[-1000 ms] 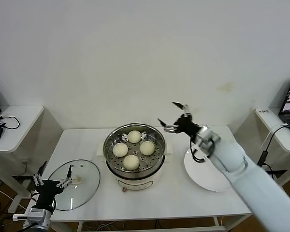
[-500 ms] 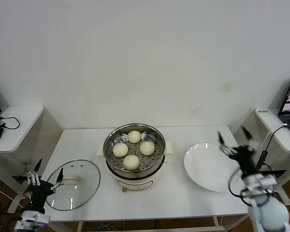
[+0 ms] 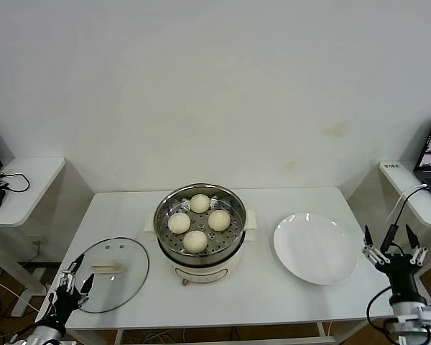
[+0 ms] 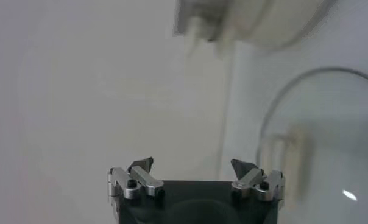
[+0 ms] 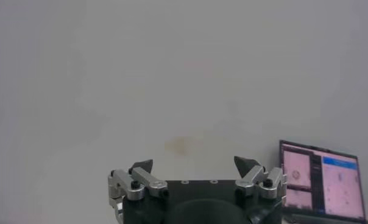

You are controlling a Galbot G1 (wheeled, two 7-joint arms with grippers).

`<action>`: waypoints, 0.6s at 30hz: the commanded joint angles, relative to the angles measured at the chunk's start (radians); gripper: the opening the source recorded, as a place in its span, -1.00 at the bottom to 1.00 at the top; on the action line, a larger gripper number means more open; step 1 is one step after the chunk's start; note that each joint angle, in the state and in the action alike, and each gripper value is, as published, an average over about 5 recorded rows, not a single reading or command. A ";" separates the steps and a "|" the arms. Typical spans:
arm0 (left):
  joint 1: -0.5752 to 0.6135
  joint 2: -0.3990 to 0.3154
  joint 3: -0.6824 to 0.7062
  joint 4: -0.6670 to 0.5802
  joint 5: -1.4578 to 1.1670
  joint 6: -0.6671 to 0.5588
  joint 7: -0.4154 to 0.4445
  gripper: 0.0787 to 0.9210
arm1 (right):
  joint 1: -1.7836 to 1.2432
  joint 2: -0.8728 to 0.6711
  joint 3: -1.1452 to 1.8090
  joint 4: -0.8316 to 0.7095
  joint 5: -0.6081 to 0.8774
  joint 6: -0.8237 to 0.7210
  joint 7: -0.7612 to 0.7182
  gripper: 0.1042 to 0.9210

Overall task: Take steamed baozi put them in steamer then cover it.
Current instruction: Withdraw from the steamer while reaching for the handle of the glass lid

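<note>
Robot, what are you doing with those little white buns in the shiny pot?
Nothing is being held right now. All four buns sit on the holed tray inside the steamer. The glass lid lies flat on the table, left of the pot, so the pot is not covered yet. The left hand hangs open by the lid's edge. The right hand is open too, off past the empty white plate.

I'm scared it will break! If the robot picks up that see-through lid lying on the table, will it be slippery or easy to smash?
Probably breakable: the lid looks like clear glass, so a drop could crack it. Its smooth dome is likely slippery, so the cream handle on top seems the safer place to grab. It lies flat on the table, so it shouldn't roll.
</note>
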State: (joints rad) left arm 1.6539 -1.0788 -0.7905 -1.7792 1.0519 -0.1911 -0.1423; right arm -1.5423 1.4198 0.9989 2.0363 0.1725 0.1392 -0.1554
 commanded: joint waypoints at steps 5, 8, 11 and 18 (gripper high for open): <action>-0.119 0.018 0.054 0.140 0.197 -0.028 0.011 0.77 | -0.080 0.059 0.046 0.034 -0.007 0.021 0.002 0.76; -0.150 0.022 0.066 0.162 0.196 -0.030 0.014 0.77 | -0.088 0.065 0.044 0.041 -0.010 0.021 0.001 0.76; -0.184 0.024 0.075 0.184 0.196 -0.033 0.015 0.77 | -0.091 0.070 0.043 0.044 -0.013 0.021 0.001 0.76; -0.264 0.029 0.103 0.239 0.191 -0.035 0.023 0.77 | -0.100 0.081 0.037 0.044 -0.025 0.025 0.000 0.76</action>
State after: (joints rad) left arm 1.5061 -1.0538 -0.7194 -1.6230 1.2114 -0.2224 -0.1251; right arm -1.6251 1.4857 1.0282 2.0747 0.1541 0.1588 -0.1549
